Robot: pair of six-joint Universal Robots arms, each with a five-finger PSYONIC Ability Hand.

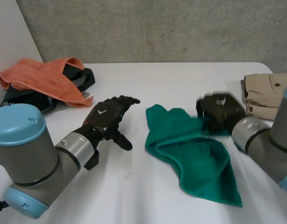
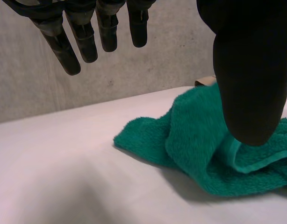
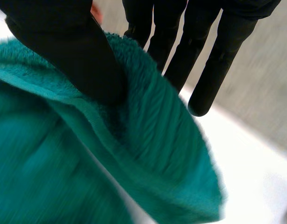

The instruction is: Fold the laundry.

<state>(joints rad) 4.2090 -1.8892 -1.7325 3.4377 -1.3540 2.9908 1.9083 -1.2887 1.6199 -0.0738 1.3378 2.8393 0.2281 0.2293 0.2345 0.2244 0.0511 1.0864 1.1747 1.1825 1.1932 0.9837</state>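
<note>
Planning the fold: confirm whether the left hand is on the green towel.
No: the left hand is apart from the green towel, bare table between them.

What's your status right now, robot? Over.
Left hand open, beside green towel. Right hand pinches its edge. Towel rumpled, not yet folded. Orange cloth lies apart.

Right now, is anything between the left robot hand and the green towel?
Nothing visible. Only bare white table lies between the open left robot hand and the green towel; the right robot hand pinches its opposite edge.
</note>
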